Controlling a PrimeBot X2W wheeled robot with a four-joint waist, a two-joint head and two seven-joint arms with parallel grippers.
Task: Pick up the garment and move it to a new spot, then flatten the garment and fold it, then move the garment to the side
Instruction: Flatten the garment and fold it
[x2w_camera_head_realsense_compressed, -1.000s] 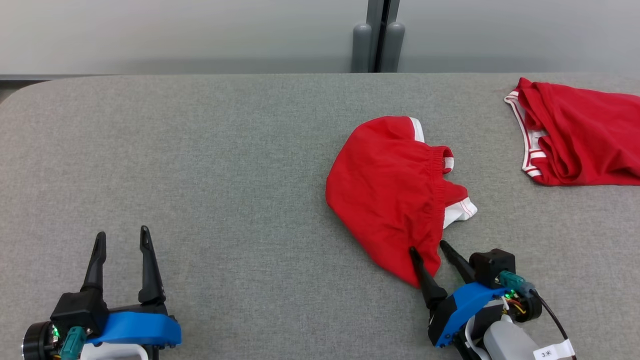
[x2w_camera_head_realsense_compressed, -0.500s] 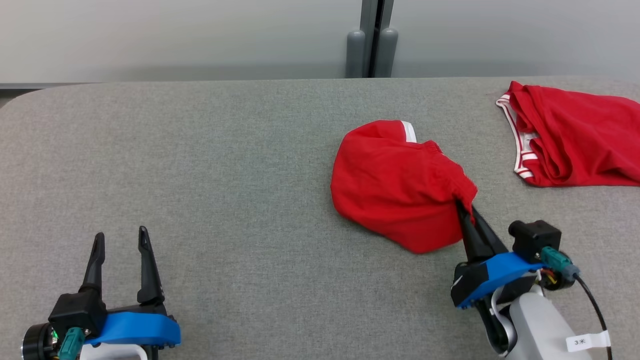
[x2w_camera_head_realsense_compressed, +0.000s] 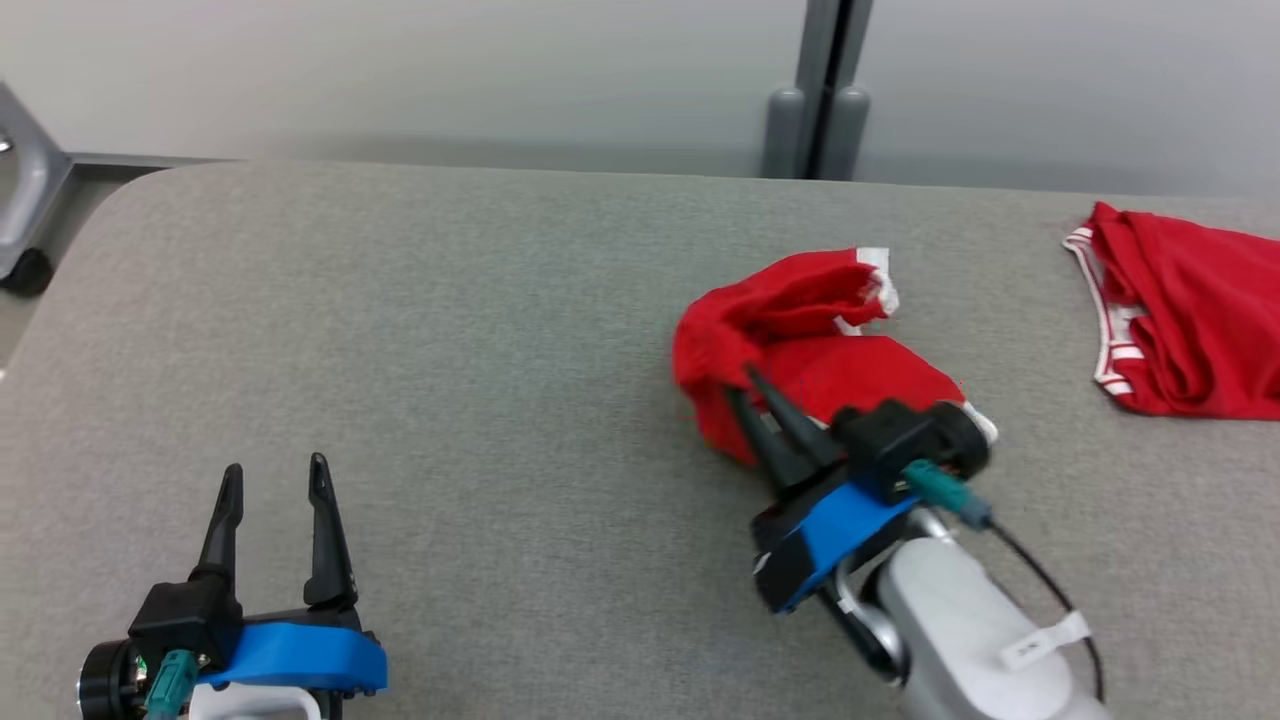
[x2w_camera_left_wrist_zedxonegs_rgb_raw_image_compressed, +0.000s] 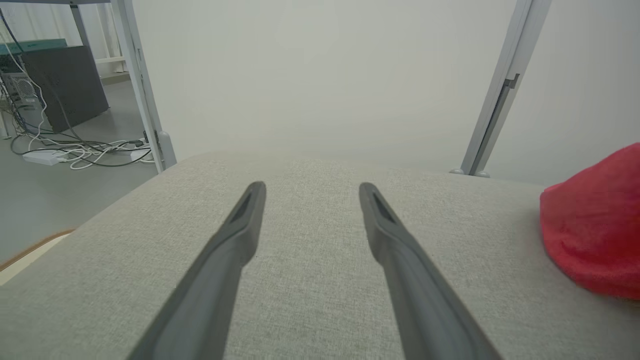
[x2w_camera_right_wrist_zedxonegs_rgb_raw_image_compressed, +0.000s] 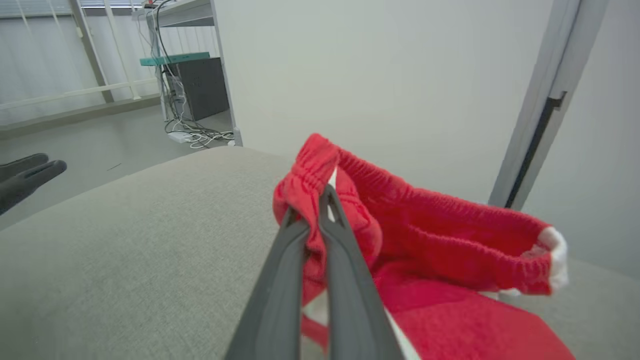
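My right gripper (x2w_camera_head_realsense_compressed: 742, 383) is clamped on the waistband (x2w_camera_right_wrist_zedxonegs_rgb_raw_image_compressed: 312, 167) of the red shorts (x2w_camera_head_realsense_compressed: 785, 310) bunched right of centre on the tabletop (x2w_camera_head_realsense_compressed: 450, 350), left gripper (x2w_camera_head_realsense_compressed: 275, 478) open, so I should lift slowly until the cloth hangs clear

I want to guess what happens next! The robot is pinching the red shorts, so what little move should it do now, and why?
The right hand is shut on the red shorts at the waistband, and bare table lies to its left, so probably lift and carry them there.

Pale wall (x2w_camera_head_realsense_compressed: 400, 70) behind grey fabric table (x2w_camera_head_realsense_compressed: 450, 350); cables (x2w_camera_left_wrist_zedxonegs_rgb_raw_image_compressed: 75, 147) on the floor (x2w_camera_left_wrist_zedxonegs_rgb_raw_image_compressed: 40, 200)
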